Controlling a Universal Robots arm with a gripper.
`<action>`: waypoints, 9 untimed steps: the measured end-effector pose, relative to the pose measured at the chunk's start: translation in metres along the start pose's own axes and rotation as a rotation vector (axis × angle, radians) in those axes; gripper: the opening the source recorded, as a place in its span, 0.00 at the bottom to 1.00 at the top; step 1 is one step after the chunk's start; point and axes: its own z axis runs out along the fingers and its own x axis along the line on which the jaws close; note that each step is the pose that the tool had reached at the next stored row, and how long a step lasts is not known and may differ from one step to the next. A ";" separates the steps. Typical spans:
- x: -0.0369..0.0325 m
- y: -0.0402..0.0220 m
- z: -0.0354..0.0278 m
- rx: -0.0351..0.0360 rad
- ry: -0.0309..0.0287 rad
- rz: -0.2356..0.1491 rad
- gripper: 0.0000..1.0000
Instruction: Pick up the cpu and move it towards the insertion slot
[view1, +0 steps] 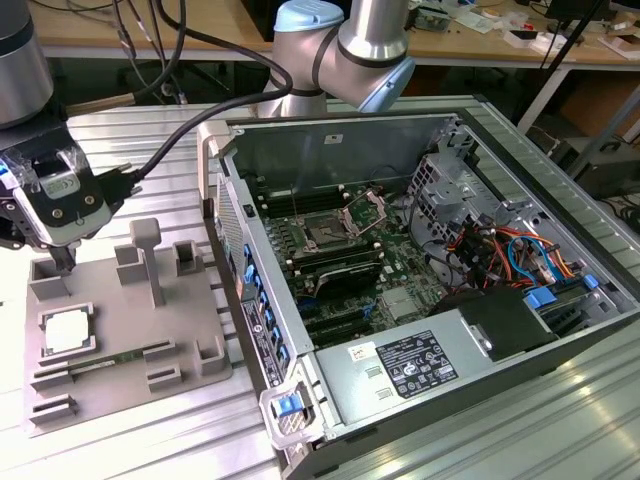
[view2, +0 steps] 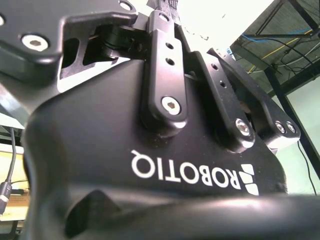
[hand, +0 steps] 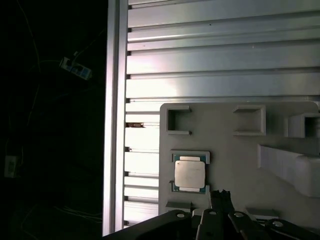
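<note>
The slatted metal desk (view1: 150, 430) carries everything. The open computer case (view1: 340, 125) lies on its side just beside the grey fixture plate (view1: 120, 330), toward the exterior view's right of the plate, probably so that the board faces up and can be reached from above. The plate sits flat on the desk, and its raised blocks and rails look made to keep each part in a known spot.

The tool (view1: 64, 262) hangs over the plate's far corner on the exterior view's left, pointing down at the plate. It is clenched. It carries nothing, since the chip lies apart from it.

The insertion slot (view1: 325, 232) is inside the case, well apart from the plate. Its metal frame (view1: 366, 208) appears swung up, which would leave the socket free to receive a part.

The cpu (hand: 190, 174) rests pale side up in the plate's square nest (hand: 173, 156), near the tool and not yet lifted. The nest's low rim surrounds it, likely to keep it square for a clean grasp.
</note>
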 end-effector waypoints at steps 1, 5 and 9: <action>0.0000 0.0000 0.0002 0.0000 0.0000 0.000 0.11; 0.0000 0.0000 0.0009 0.0000 0.0000 0.000 0.11; 0.0000 -0.0001 0.0020 0.0000 0.0001 0.000 0.11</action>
